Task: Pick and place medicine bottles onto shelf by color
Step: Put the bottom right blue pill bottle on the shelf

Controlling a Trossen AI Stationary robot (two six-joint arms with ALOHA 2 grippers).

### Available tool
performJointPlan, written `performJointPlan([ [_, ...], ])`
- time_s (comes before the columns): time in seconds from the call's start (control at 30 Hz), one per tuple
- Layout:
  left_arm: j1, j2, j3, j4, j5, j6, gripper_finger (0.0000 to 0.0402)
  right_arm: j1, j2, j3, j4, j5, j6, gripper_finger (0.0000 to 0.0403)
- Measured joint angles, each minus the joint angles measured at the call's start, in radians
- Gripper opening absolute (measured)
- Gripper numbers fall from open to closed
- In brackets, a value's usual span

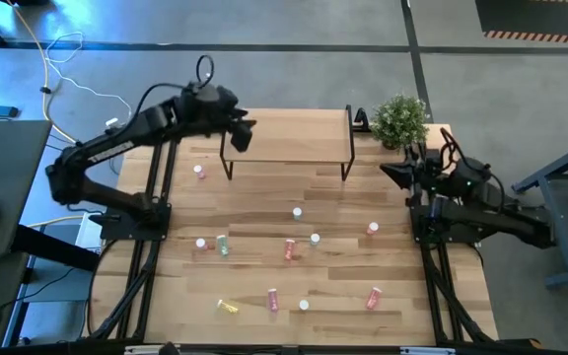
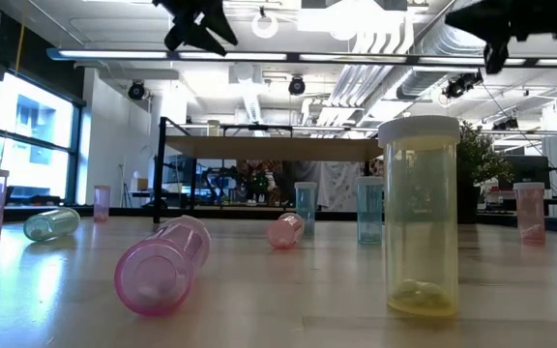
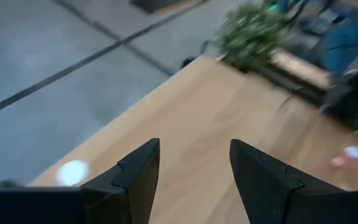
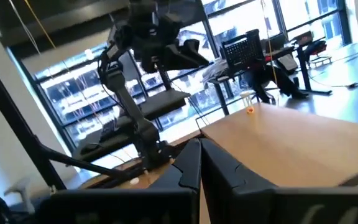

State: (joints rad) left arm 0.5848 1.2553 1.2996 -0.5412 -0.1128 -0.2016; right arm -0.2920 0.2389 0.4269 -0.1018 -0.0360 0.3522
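A robotics lab in an open office: exposed ceiling ducts (image 2: 433,43) and strip lights, tall windows (image 2: 22,130), desks with a monitor (image 4: 244,46), grey concrete floor (image 1: 294,49) with trailing cables (image 1: 62,69).

We saw the small raised light-wood shelf (image 1: 289,136) on thin dark legs standing with one bottle on it at the table's far edge. The other tiny white-capped pink, yellow, red-orange and pale green medicine bottles (image 1: 290,248) lay scattered across the tabletop, some upright, some toppled.
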Motion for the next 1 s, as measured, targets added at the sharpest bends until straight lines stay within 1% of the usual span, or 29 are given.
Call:
performJointPlan([
  [0.13, -0.044, -0.054, -0.116, 0.126, 0.027, -0.03, 0.0184, 0.0, 0.131, 0.126, -0.118, 0.0, -0.015, 0.0028],
  [0.27, -0.098, -0.087, -0.195, 0.209, 0.053, -0.033, 0.0184, 0.0, 0.252, 0.244, -0.25, 0.0, -0.013, 0.0081],
  [0.37, -0.144, -0.104, -0.241, 0.255, 0.061, -0.032, 0.0184, 0.0, 0.333, 0.311, -0.262, -0.014, -0.013, 0.0126],
  [0.43, -0.172, -0.11, -0.254, 0.261, 0.06, -0.032, 0.0184, 0.0, 0.39, 0.351, -0.263, -0.052, -0.013, 0.0149],
  [0.5, -0.2, -0.111, -0.261, 0.256, 0.06, -0.032, 0.0184, 0.005, 0.448, 0.391, -0.266, -0.097, -0.013, 0.0164],
  [0.6, -0.236, -0.111, -0.276, 0.253, 0.058, -0.032, 0.0184, 0.041, 0.536, 0.447, -0.293, -0.142, -0.013, 0.0171],
  [0.7, -0.255, -0.111, -0.29, 0.251, 0.057, -0.032, 0.0184, 0.101, 0.611, 0.502, -0.386, -0.143, -0.012, 0.0171],
  [0.8, -0.261, -0.111, -0.29, 0.246, 0.065, -0.032, 0.0184, 0.172, 0.685, 0.529, -0.469, -0.12, 0.015, 0.0171],
  [1.0, -0.262, -0.111, -0.29, 0.254, 0.075, -0.032, 0.0184, 0.318, 0.82, 0.532, -0.485, -0.029, 0.035, 0.0172],
])
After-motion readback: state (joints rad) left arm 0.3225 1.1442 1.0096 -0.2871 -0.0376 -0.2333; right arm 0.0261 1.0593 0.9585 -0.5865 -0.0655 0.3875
